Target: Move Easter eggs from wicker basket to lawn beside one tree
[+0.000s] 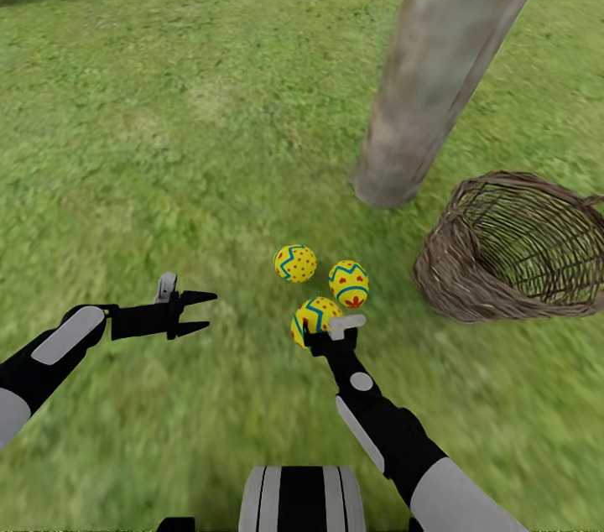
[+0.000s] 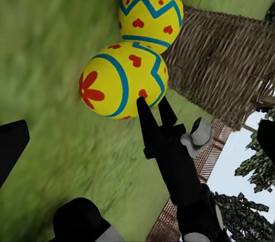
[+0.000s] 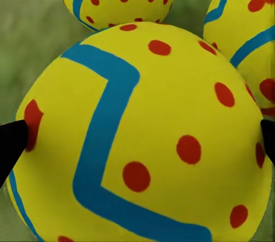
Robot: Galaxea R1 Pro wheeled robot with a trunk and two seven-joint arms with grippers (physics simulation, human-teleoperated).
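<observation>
1. Three eggs [image 1: 295, 263] [image 1: 349, 283] [image 1: 312, 317] clustered on lawn [image 1: 168, 138], near tree trunk [image 1: 436, 62]; basket [image 1: 516, 251] upright, just beside.
2. Right claw [image 1: 323, 329] pinches nearest egg, fingertips on both sides.
3. Left claw [image 1: 200, 312] open, holds nothing, above grass.

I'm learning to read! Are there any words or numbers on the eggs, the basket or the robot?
None: no words, letters or numbers can be read anywhere.
Easter eggs: only blue zigzags and red dots, hearts and a flower, no writing.
Wicker basket: plain weave, no label.
Tree trunk: bare bark.
Left gripper and right gripper: no markings to read.
</observation>
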